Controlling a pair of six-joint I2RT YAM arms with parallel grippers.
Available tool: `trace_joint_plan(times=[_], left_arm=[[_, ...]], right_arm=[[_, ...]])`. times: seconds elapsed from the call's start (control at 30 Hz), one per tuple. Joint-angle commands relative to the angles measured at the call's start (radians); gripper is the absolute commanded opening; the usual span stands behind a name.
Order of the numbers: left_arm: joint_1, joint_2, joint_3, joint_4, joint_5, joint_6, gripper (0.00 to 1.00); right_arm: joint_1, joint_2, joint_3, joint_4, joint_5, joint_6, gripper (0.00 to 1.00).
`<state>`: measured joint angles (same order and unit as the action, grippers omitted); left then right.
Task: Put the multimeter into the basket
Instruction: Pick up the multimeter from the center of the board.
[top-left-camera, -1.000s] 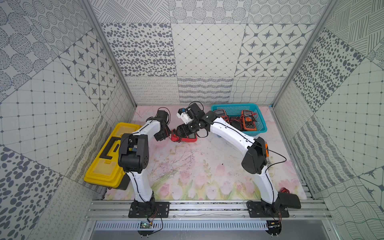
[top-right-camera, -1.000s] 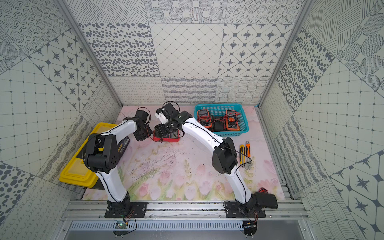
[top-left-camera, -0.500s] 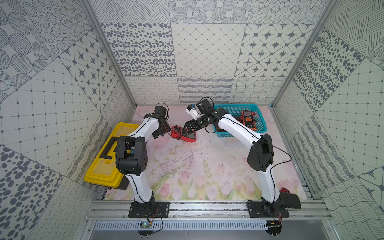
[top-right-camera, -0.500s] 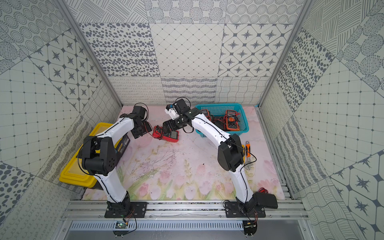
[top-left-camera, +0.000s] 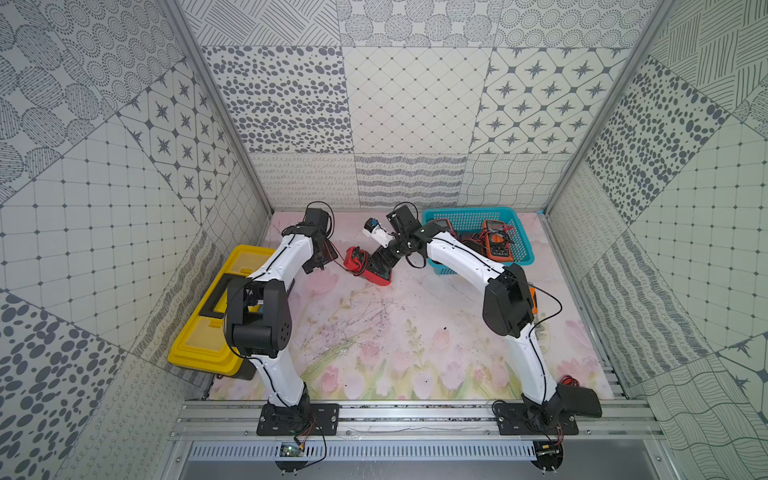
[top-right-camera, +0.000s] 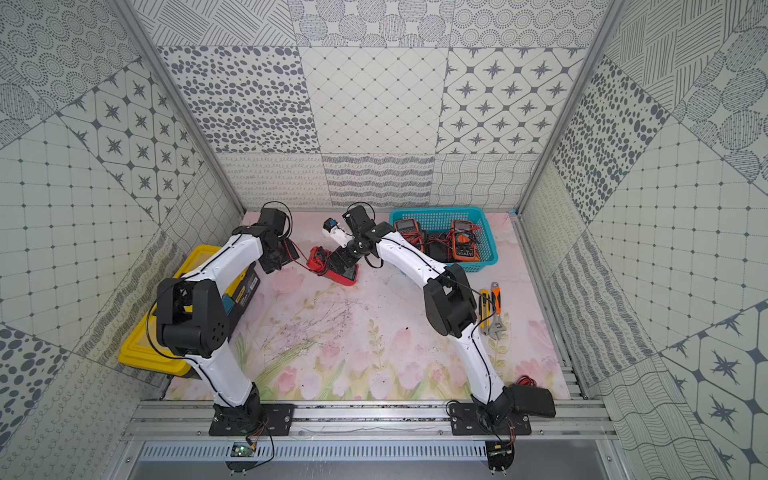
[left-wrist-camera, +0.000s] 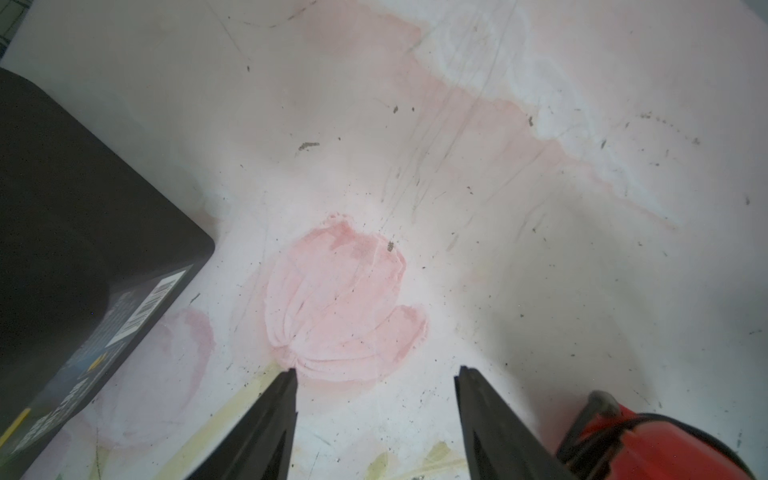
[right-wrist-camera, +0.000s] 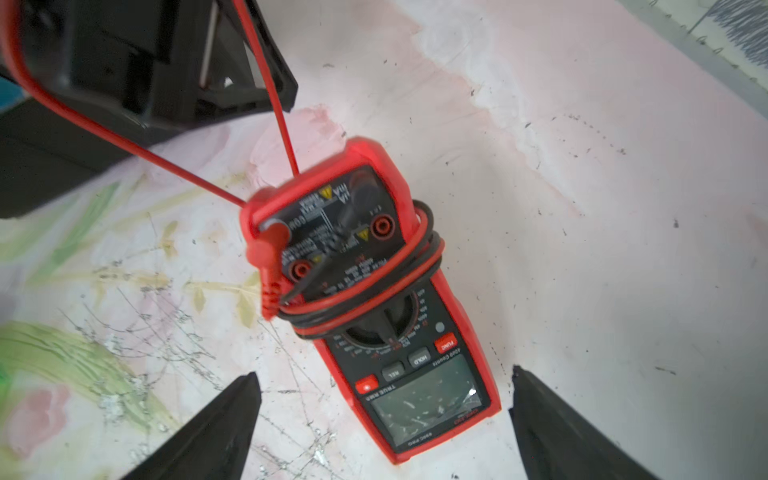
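The flowered worktop (top-left-camera: 374, 353) carries the yellow toolbox (top-left-camera: 199, 345) along its left edge and the teal basket (top-left-camera: 469, 218) in its rear right corner. The basket already holds two orange meters (top-right-camera: 463, 245).

The red multimeter (right-wrist-camera: 399, 316) lies flat on the worktop near the middle of the rear edge, between toolbox and basket and outside both. In both top views the right arm covers its display end. The right wrist view shows the whole face, with red and black leads wound round its waist. Its long axis runs diagonally: the jack end points toward the rear left corner, the display end toward the front right.

The wrist views show the fingers. The right gripper (right-wrist-camera: 384, 372) is spread wide, its fingers on either side of the display end with bare worktop showing in the gaps. The left gripper (left-wrist-camera: 376, 370) is parted over bare worktop, with the multimeter's red corner just beside one finger.

In a top view, a utility knife (top-right-camera: 484, 307) and a wrench (top-right-camera: 497, 316) lie near the right edge.
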<state>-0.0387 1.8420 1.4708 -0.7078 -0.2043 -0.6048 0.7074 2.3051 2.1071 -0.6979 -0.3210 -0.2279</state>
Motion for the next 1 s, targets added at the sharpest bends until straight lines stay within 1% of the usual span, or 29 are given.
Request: trace_joint_plan(times=[0.0, 0.13, 0.27, 0.4, 0.57, 0.63, 0.73, 0.8, 0.97], left_arm=[[0.01, 0.041, 0.015, -0.028, 0.007, 0.019, 0.63], [0.01, 0.067, 0.03, -0.04, -0.013, 0.037, 0.61], [0.01, 0.086, 0.043, -0.048, -0.012, 0.042, 0.6], [0.011, 0.089, 0.042, -0.043, -0.001, 0.041, 0.6], [0.01, 0.092, 0.043, -0.043, 0.002, 0.046, 0.6], [0.01, 0.092, 0.045, -0.045, 0.0, 0.048, 0.6], [0.01, 0.092, 0.046, -0.043, 0.003, 0.048, 0.6], [0.01, 0.095, 0.048, -0.042, 0.003, 0.05, 0.6], [0.01, 0.096, 0.047, -0.047, 0.002, 0.052, 0.6]], right_arm=[[0.002, 0.036, 0.04, 0.045, 0.013, -0.134, 0.99], [0.006, 0.062, 0.048, 0.026, -0.016, -0.21, 0.99], [0.019, 0.114, 0.113, -0.009, 0.006, -0.267, 0.99], [0.028, 0.218, 0.26, -0.1, 0.026, -0.318, 0.99], [0.031, 0.363, 0.514, -0.279, -0.047, -0.363, 0.99], [0.041, 0.401, 0.562, -0.32, -0.049, -0.381, 0.99], [0.062, 0.413, 0.555, -0.34, -0.03, -0.414, 0.99], [0.067, 0.409, 0.54, -0.346, -0.043, -0.408, 0.99], [0.04, 0.378, 0.504, -0.356, -0.177, -0.351, 0.99]])
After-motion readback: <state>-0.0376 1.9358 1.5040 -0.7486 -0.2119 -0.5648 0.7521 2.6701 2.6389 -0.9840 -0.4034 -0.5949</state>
